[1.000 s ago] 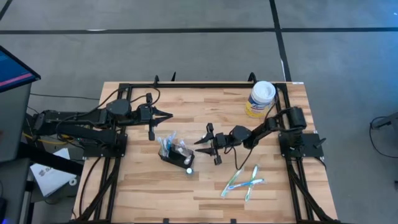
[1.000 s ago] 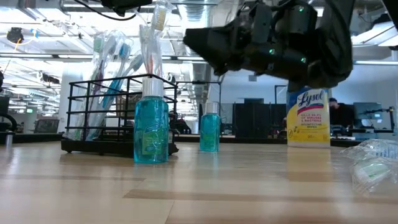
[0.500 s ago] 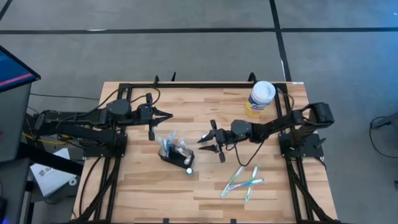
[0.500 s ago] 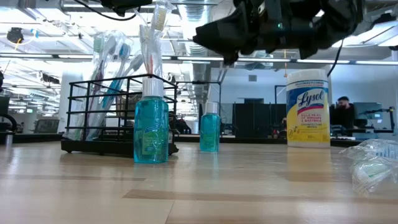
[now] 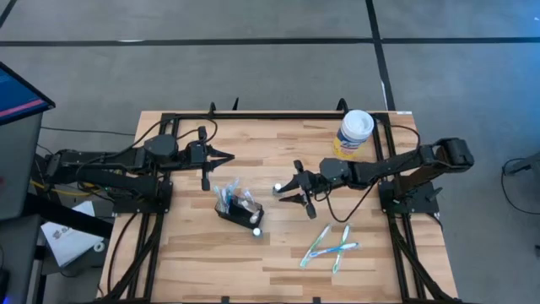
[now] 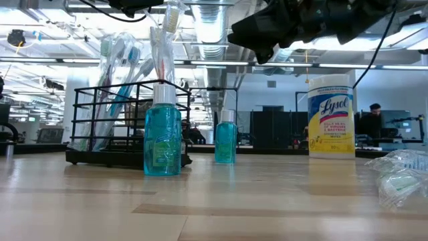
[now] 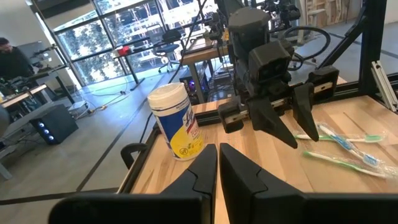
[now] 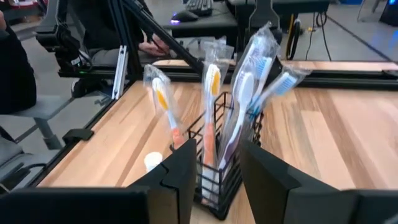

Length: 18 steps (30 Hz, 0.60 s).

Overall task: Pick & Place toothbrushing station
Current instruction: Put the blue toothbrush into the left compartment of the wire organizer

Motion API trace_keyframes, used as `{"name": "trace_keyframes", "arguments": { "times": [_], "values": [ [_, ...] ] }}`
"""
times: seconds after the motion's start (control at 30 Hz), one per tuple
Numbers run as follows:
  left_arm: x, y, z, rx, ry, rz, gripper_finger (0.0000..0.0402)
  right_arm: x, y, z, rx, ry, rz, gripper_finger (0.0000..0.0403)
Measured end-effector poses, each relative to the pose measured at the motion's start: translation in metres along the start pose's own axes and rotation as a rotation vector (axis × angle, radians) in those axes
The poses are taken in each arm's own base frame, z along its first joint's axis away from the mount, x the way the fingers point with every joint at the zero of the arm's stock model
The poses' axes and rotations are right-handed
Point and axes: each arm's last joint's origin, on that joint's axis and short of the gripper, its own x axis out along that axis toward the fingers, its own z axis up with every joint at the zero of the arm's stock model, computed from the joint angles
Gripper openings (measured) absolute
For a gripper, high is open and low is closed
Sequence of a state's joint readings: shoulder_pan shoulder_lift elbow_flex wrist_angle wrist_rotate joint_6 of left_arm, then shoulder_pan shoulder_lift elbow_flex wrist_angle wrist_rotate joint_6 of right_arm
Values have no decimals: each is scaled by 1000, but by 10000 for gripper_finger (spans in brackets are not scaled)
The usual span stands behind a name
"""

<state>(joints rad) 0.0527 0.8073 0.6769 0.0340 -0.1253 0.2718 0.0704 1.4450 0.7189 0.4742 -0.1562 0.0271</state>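
The toothbrushing station is a small black wire holder with several wrapped toothbrushes standing in it; its base rests on the table's middle. It also shows in the low view and the right wrist view. My right gripper is open and empty, raised above the table to the right of the holder; in its wrist view the holder stands ahead between its fingers, untouched. My left gripper is shut and empty, hovering to the far side of the holder.
A small blue bottle stands against the holder's near right corner, a second one just left of my right gripper. A yellow wipes canister stands at the far right. Loose wrapped toothbrushes lie at the near right.
My right gripper has drawn back toward the table's right edge and risen, staying open. The white-capped bottle that lay under it now shows. The holder and bottles have not moved.
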Motion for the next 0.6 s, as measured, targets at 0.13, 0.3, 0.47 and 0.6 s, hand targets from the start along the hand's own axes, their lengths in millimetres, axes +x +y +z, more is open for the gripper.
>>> {"name": "trace_keyframes", "arguments": {
  "times": [0.13,0.3,0.47,0.6],
  "values": [
    [0,0,0,0,0,0,12,-3,1,-2,19,43,2,104],
    [0,0,0,0,-1,0,12,-4,8,-9,71,123,17,93],
    [0,0,0,0,-1,0,12,-4,19,-16,112,193,44,87],
    [0,0,0,0,-1,0,12,-4,29,-19,109,227,73,83]
  ]
}}
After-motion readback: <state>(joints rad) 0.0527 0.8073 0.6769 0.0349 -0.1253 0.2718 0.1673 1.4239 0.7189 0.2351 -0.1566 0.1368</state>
